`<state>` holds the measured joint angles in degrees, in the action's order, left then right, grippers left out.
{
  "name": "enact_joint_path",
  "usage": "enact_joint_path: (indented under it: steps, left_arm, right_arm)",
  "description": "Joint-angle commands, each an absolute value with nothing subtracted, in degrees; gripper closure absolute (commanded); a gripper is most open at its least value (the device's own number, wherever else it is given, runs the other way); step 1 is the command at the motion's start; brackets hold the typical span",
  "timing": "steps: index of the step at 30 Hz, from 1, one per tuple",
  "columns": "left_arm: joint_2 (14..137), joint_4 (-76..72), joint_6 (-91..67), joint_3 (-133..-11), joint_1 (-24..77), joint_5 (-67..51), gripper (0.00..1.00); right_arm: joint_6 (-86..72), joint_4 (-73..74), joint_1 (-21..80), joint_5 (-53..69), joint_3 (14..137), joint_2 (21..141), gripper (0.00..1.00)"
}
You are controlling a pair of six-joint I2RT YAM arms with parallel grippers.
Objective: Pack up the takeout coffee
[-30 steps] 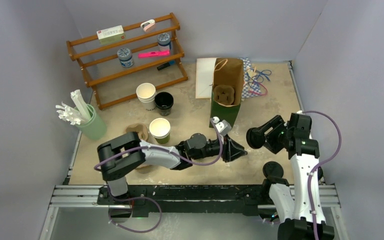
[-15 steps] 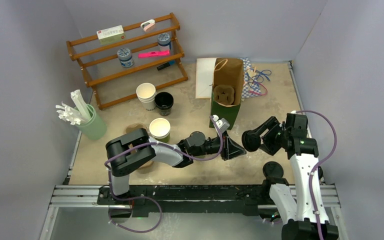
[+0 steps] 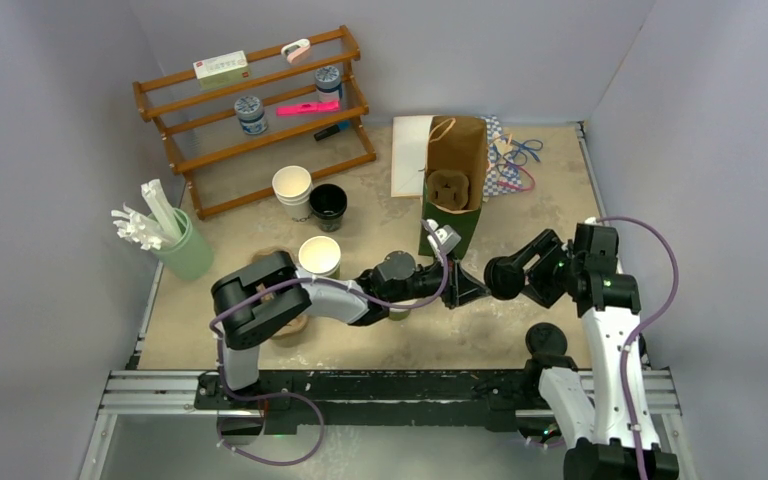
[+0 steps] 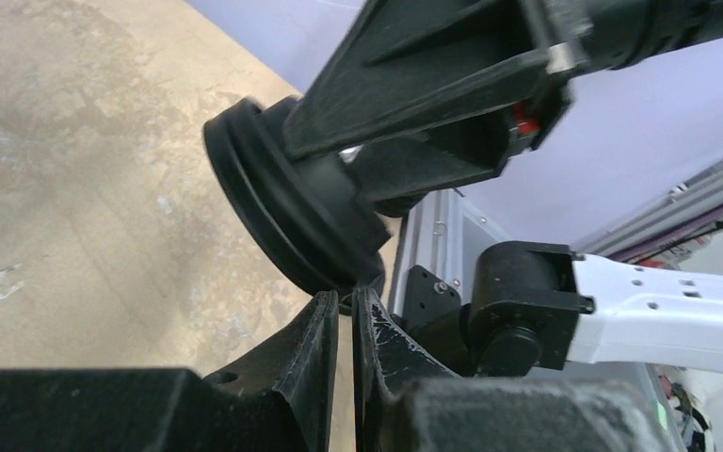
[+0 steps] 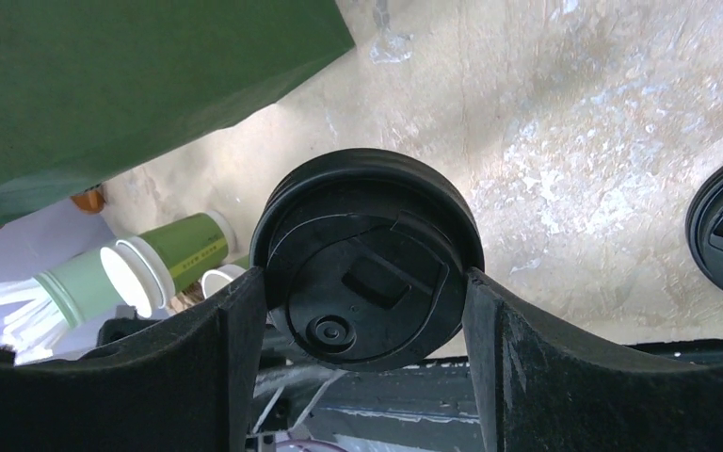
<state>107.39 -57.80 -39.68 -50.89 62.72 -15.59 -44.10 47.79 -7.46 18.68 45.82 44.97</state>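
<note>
A round black sip lid (image 5: 367,273) hangs on edge above the table, and my right gripper (image 5: 367,315) is shut on it, one finger on each side of its rim. In the top view the lid (image 3: 501,277) sits between the two arms. My left gripper (image 4: 346,299) has its jaws almost together. The lid's lower rim (image 4: 292,226) sits right at its fingertips (image 4: 325,311). An olive-green paper cup (image 3: 320,258), white inside, stands without a lid just behind the left arm. No lidded takeout coffee shows in any view.
A green paper bag (image 3: 457,215) holding a brown cup carrier stands just behind both grippers. A second black lid (image 3: 547,338) lies by the right arm's base. A white cup (image 3: 292,188), a black cup (image 3: 327,203), a mint holder (image 3: 188,252) and a wooden shelf (image 3: 260,110) stand left.
My left gripper moved slightly back to the lid's rim while its jaws closed. The right gripper carried the lid a little to the left.
</note>
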Motion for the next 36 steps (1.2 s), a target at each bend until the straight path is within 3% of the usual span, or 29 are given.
enact_joint_path:
  steps: [1, 14, 20, 25, 36]
  left_arm:
    - [108.67, -54.28, -39.48, -52.37, 61.62, -12.1, 0.85]
    - [102.51, -42.91, -34.65, -52.22, 61.89, -7.53, 0.82]
    - [92.46, -31.48, -29.61, -53.04, 63.63, -5.75, 0.77]
    - [81.45, -18.61, -26.85, -52.44, 62.64, -2.89, 0.75]
    - [57.88, 2.91, -26.62, -42.31, 59.85, 10.59, 0.7]
  right_arm:
    - [-43.42, 50.64, -6.85, 19.93, 50.69, 45.45, 0.35]
    - [-41.97, 48.71, -6.77, 6.96, 56.99, 47.95, 0.35]
    - [-36.55, 41.74, -5.79, 13.64, 50.93, 44.87, 0.35]
    - [-33.43, 33.47, -4.65, 24.58, 43.68, 42.56, 0.49]
    - [-29.0, 31.85, 19.95, 15.28, 45.16, 44.69, 0.53]
